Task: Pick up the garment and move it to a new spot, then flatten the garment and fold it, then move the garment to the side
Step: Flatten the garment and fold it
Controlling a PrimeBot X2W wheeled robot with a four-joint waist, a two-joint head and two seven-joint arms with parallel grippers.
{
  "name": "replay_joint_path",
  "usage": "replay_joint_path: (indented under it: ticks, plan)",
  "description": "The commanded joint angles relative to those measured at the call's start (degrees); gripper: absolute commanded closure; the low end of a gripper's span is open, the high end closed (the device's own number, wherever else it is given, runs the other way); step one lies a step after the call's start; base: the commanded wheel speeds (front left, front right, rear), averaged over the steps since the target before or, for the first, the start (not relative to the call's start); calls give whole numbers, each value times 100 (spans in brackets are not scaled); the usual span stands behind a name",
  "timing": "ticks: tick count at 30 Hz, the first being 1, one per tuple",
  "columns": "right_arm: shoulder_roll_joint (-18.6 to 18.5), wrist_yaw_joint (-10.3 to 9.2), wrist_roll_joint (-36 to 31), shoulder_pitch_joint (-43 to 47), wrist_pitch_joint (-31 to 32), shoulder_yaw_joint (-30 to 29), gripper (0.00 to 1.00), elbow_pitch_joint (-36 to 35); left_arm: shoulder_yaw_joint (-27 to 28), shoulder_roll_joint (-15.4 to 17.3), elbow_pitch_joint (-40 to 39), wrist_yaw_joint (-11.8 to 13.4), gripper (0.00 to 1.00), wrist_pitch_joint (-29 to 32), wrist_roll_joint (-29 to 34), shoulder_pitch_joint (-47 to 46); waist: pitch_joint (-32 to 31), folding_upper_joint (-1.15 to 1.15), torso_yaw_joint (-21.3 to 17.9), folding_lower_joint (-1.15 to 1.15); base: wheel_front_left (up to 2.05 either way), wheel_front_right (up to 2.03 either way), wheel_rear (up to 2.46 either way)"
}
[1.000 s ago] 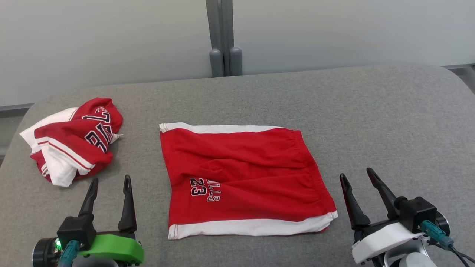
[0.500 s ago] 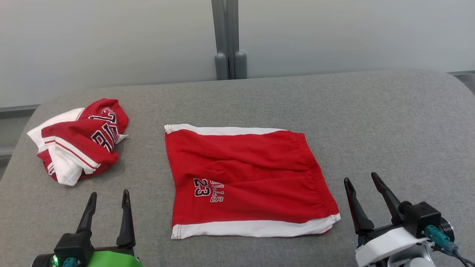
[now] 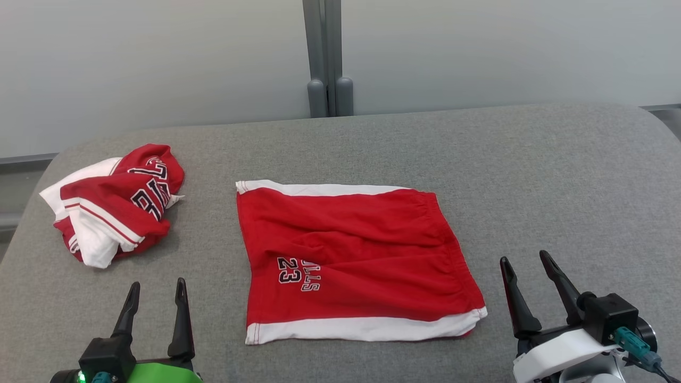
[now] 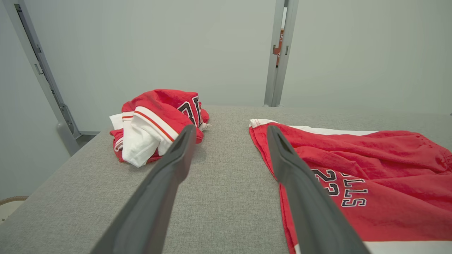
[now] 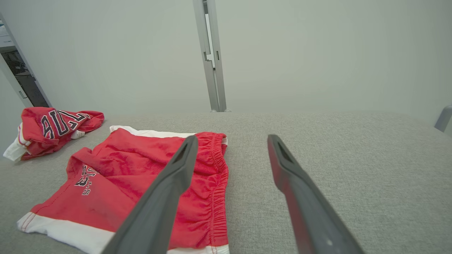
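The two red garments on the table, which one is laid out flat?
The red shorts printed with 23, in the middle of the table; the red and white garment to their left is bunched in a heap.

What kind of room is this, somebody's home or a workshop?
Likely a robot test lab, not a home: a grey fabric-covered table, bare pale partition panels joined by a metal post, with red shorts and a crumpled jersey laid out.

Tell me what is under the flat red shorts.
The shorts lie straight on the grey padded surface, which shows all round their edges. Nothing sticks out from beneath. The patch they cover is hidden, so anything thin under them cannot be seen.
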Motion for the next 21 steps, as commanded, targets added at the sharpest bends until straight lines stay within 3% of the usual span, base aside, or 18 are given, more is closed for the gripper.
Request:
replay_joint_path:
  ticks: [1, 21]
  plan:
    - [-8, -10, -43, 79, -18, -21, 0, -24, 29, 4, 21, -35, 0, -1, -37, -13, 3, 0, 0, 0, 0, 0, 0]
    - [21, -10, -50, 91, -18, -51, 0, 16, 83, -14, 173, -107, 0, -1, 41, -119, 9, 0, -24, 0, 0, 0, 0]
